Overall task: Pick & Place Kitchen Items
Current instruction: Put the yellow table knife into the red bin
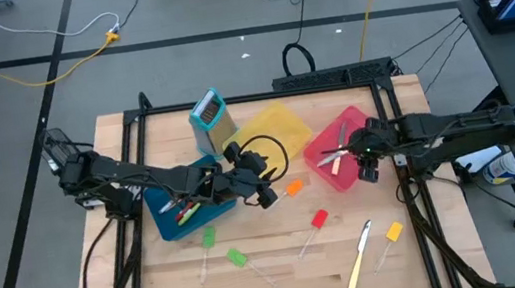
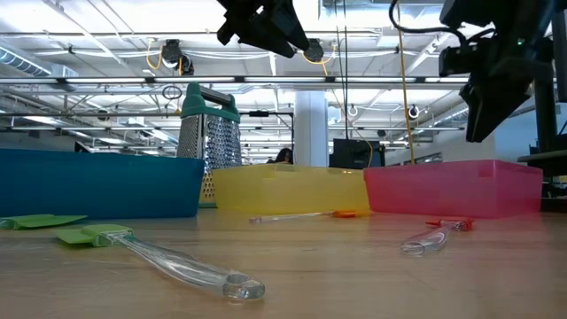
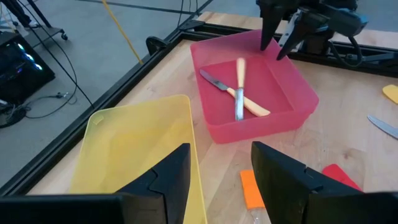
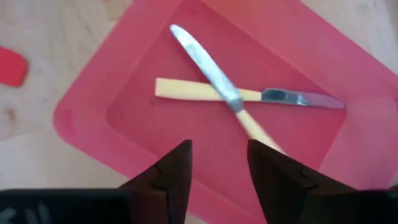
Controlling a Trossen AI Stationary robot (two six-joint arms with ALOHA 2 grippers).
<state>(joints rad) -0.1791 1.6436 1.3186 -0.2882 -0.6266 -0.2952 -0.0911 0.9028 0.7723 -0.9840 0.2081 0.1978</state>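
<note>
Two cream-handled knives (image 4: 214, 74) lie crossed on the floor of the red bin (image 1: 348, 177). My right gripper (image 4: 219, 152) hangs open and empty above that bin, as the high view (image 1: 367, 157) also shows. My left gripper (image 3: 217, 158) is open and empty, up in the air over the near edge of the yellow bin (image 3: 134, 143), beside the blue bin (image 1: 173, 222), which holds several utensils. An orange spatula (image 1: 294, 187), a red one (image 1: 319, 221), two green ones (image 1: 208, 238), a yellow one (image 1: 393, 233) and a knife (image 1: 359, 256) lie flat on the table.
The teal-framed grater (image 1: 210, 115) stands upright behind the blue and yellow bins. The three bins stand in a row across the table's middle. The loose utensils are spread over the near half of the wooden table (image 1: 287, 281). Black frame rails run along the table's sides.
</note>
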